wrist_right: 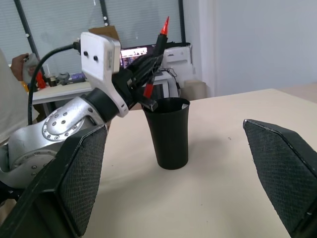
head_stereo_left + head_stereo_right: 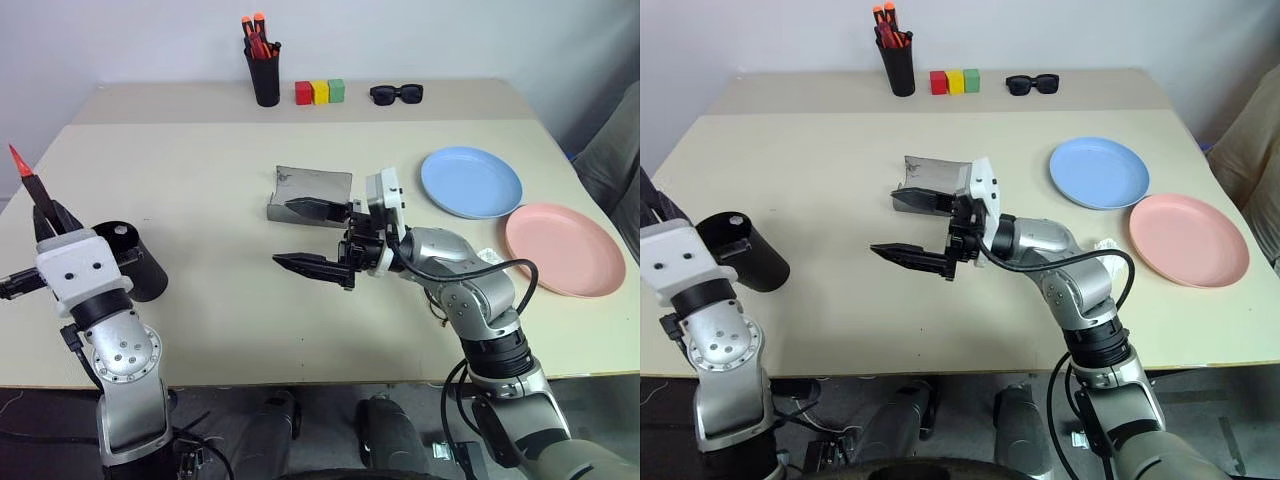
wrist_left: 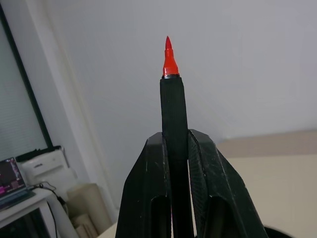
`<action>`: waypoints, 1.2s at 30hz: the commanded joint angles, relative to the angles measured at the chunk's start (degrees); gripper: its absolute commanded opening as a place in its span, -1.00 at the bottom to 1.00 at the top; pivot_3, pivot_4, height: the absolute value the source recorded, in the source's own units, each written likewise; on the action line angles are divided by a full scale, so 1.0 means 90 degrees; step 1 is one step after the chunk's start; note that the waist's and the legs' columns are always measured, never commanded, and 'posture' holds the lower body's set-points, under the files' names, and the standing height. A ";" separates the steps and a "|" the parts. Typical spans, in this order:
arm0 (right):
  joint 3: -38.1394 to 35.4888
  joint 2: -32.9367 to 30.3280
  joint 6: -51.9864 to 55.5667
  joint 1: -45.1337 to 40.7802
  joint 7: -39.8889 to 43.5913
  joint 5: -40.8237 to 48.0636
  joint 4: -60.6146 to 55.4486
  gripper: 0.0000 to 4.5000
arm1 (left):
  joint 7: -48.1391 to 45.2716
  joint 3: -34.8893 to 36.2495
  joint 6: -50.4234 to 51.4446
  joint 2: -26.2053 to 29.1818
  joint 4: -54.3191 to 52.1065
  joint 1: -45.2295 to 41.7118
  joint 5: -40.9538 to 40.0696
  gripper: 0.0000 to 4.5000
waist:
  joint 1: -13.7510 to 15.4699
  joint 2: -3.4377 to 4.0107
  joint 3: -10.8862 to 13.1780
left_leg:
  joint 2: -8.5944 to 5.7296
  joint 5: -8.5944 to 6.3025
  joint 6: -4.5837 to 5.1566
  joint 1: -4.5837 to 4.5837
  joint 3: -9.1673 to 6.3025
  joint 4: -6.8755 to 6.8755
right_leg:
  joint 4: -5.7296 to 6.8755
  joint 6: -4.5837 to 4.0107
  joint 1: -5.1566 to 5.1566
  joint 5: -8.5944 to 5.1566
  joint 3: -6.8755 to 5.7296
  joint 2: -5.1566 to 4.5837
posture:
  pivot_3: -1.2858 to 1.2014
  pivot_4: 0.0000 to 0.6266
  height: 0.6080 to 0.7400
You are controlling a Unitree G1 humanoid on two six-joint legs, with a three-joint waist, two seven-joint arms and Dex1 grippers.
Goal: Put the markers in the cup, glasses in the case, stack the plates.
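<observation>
Left fingers [image 3: 171, 198] pinch the red-tipped black marker [image 3: 172, 109] just beside the black cup [image 1: 167, 133]; right fingers [image 2: 312, 238] spread wide, empty.

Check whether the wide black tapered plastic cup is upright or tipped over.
Upright. The wide black tapered plastic cup stands on its narrow base on the beige table, open rim up.

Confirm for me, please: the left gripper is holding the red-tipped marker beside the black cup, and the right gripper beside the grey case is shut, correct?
Not quite. The right gripper is open, its fingers spread wide in the left eye view. The rest stands: the left gripper holds the red-tipped marker beside the black cup, with the grey case nearby.
</observation>
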 commanded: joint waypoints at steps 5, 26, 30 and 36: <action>-0.0026 0.0061 -0.0062 -0.0021 -0.0063 0.0059 -0.0219 1.00 | -0.0017 -0.0096 -0.0342 -0.0016 0.0241 -0.0223 -0.0057 -0.99 | -0.0001 0.0000 0.0000 | 0.0000 0.0000 0.0000 0.0000 0.0000 0.0000 | -0.0002 0.0000 0.0000 0.0000 0.0000 0.0000 | 0.03 -0.52 1.00; -0.0045 0.0006 0.0006 -0.0016 0.0036 0.0112 -0.0231 1.00 | -0.0037 -0.0437 0.0052 -0.0262 0.0002 -0.0499 0.0272 0.99 | -0.0003 0.0000 0.0000 | -0.0001 0.0000 0.0000 -0.0001 0.0001 -0.0001 | -0.0003 0.0001 0.0000 0.0001 -0.0001 0.0001 | 0.03 -0.52 1.00; -0.0041 -0.0005 -0.0001 -0.0008 0.0032 0.0095 -0.0226 1.00 | -0.0051 -0.0447 0.0074 -0.0270 0.0023 -0.0583 0.0232 0.99 | -0.0002 0.0000 0.0000 | -0.0001 0.0000 0.0000 -0.0001 0.0001 -0.0002 | -0.0003 0.0001 0.0000 0.0000 -0.0001 0.0001 | 0.03 -0.52 1.00; -0.0086 -0.0051 -0.0024 -0.0009 -0.0009 0.0038 -0.0166 1.00 | -0.1204 -0.0980 0.0738 -0.0082 0.0080 -0.1590 -0.0592 0.99 | 0.0031 -0.0001 0.0000 | -0.0002 0.0000 0.0000 -0.0006 0.0000 0.0002 | -0.0006 0.0001 0.0002 0.0000 -0.0010 0.0001 | 0.03 -0.52 1.00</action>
